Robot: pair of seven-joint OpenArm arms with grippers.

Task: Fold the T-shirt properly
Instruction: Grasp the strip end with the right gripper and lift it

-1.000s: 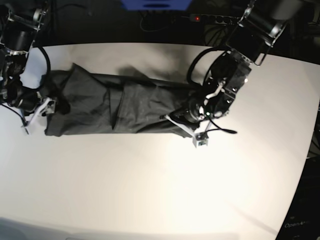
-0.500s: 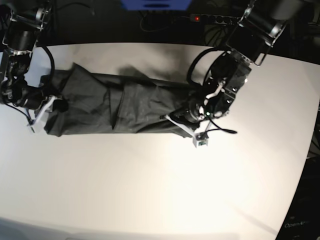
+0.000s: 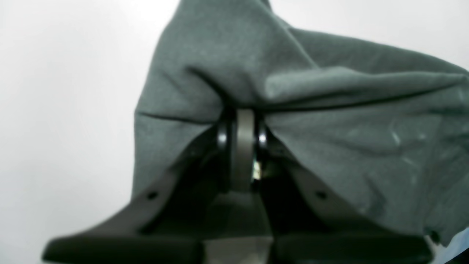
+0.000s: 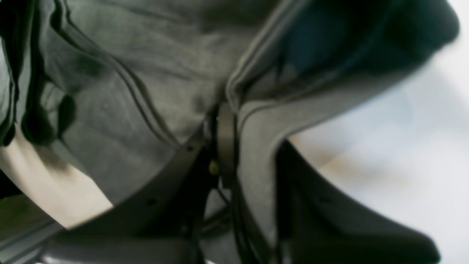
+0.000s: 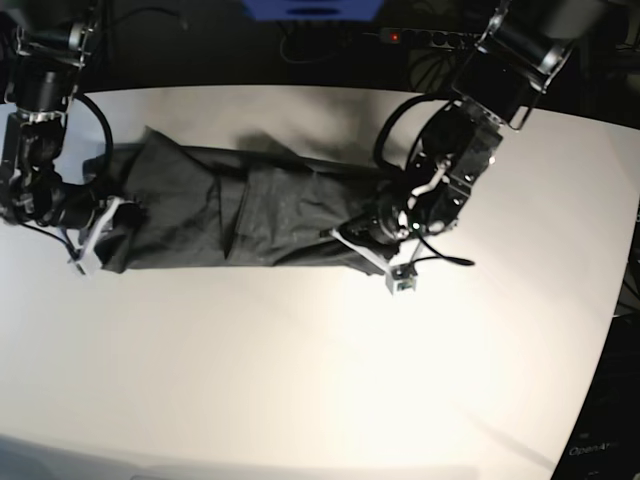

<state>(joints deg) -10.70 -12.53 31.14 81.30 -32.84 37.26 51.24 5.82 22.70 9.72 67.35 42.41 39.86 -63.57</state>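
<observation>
The dark charcoal T-shirt (image 5: 240,205) lies folded into a long band across the white table (image 5: 330,370). My left gripper (image 5: 368,240) is shut on the band's right end; in the left wrist view (image 3: 242,110) the cloth (image 3: 329,121) is pinched between its closed fingers. My right gripper (image 5: 100,222) is shut on the band's left end, lifting it slightly. In the right wrist view (image 4: 227,106) a folded edge of the shirt (image 4: 121,102) sits between the fingers.
A power strip (image 5: 430,38) and cables lie beyond the table's far edge. A blue object (image 5: 312,8) sits at the top centre. The table's right edge (image 5: 615,300) curves away near the left arm.
My right gripper has moved right and slightly down, and has just closed on the shirt's left end. The left arm has not moved.
</observation>
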